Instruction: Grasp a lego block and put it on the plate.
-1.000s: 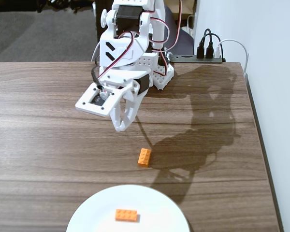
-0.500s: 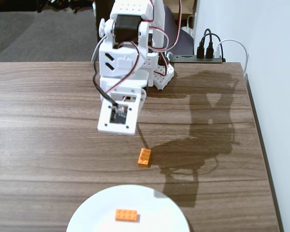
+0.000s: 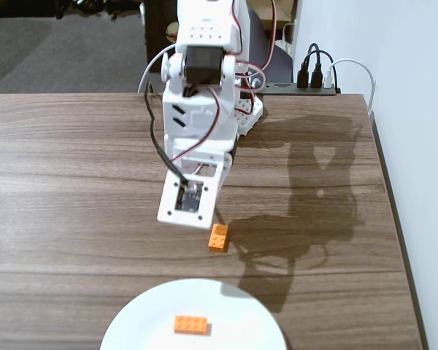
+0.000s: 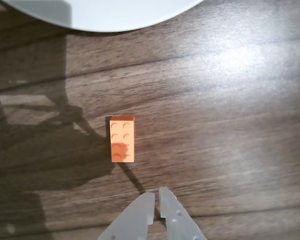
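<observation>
The arm is in the approach step: one orange brick (image 3: 190, 324) already lies on the plate (image 3: 131, 321), and the lego block (image 4: 122, 139) to be fetched sits alone on the bare desk (image 3: 73, 182), a short way off the plate's rim toward the arm's base. In the wrist view the fingers (image 4: 156, 200) enter from the bottom edge, their tips nearly pressed together with only a thin slit between them, holding nothing. They hang on the side of the lego block away from the plate, slightly off to its right in that view, with bare wood between them and it.

The lego block lies flat, studs up. Its long axis runs up and down the wrist view, pointing roughly from the fingers toward the plate; in the fixed view it leans a little off that line.

As I judge it, the next move calls for spreading the fingers, carrying them forward until they straddle the lego block's short width, lowering, and closing on its long sides. Only after that come the lift and the short carry to the plate.
</observation>
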